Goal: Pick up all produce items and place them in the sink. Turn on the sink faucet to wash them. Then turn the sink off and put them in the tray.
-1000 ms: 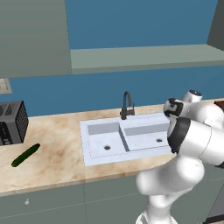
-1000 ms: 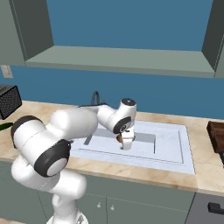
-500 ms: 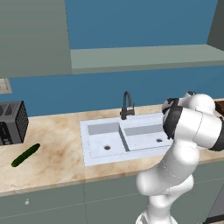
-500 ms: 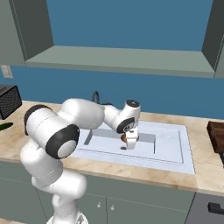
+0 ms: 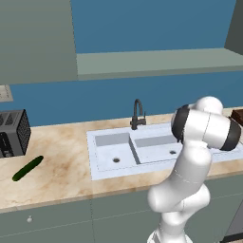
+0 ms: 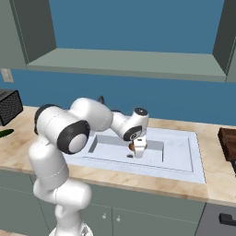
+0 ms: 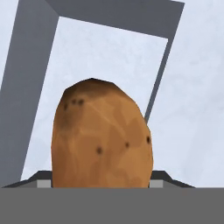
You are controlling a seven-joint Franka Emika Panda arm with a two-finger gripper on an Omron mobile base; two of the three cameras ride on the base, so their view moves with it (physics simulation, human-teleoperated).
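The brown potato [image 7: 103,135] sits between my gripper's jaws, close to the hand camera, with the pale floor of the sink [image 7: 192,100] below it. In the right base view my gripper [image 6: 137,150] hangs low over the larger basin of the sink [image 6: 184,161], shut on the potato [image 6: 132,146]. The dark green cucumber [image 5: 27,168] lies on the counter far to the left, near the toaster. The black faucet [image 5: 137,114] stands behind the basins. The dark brown tray [image 6: 227,143] lies on the counter right of the sink.
A black toaster [image 5: 12,133] stands at the left end of the beige counter [image 5: 61,175]. A grey shelf [image 6: 129,62] and wall cabinets hang over the sink. My own arm [image 5: 199,142] hides the sink's right end in the left base view.
The arm's elbow and upper links have swung over toward the sink. The gripper, still holding the potato, has sunk slightly into the larger basin. The cucumber has not moved.
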